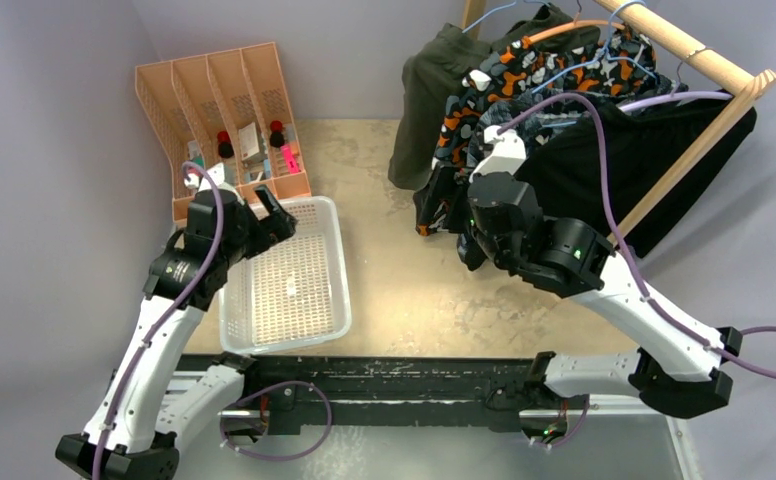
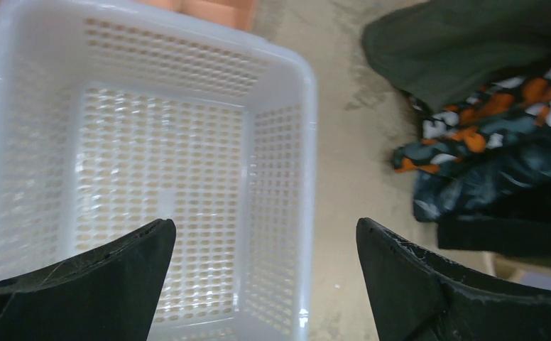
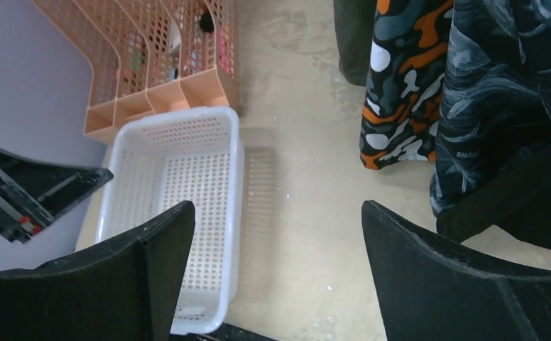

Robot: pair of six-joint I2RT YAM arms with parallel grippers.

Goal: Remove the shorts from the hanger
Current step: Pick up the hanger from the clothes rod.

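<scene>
Black, camo and olive shorts [image 1: 524,70] hang from the rail [image 1: 704,55], back right. Your left pincer [image 2: 265,234] gapes empty over the basket [image 1: 334,260]. Your right pincer [image 3: 276,213], also spread and empty, sits beside the shorts.

Four soft fabric pairs hang in a row at the far right, all draped straight down and none of them off yet: leftmost are the olive green shorts [image 1: 429,90], plain and dark, with the orange-black-white camouflage shorts [image 3: 400,78] pressed up just beside them. Next along, the dark blue-grey camouflage shorts [image 3: 500,85] overlap the orange pair's edge. The plain black shorts [image 1: 664,150] close out the row on the right, spread wide and flat.
</scene>
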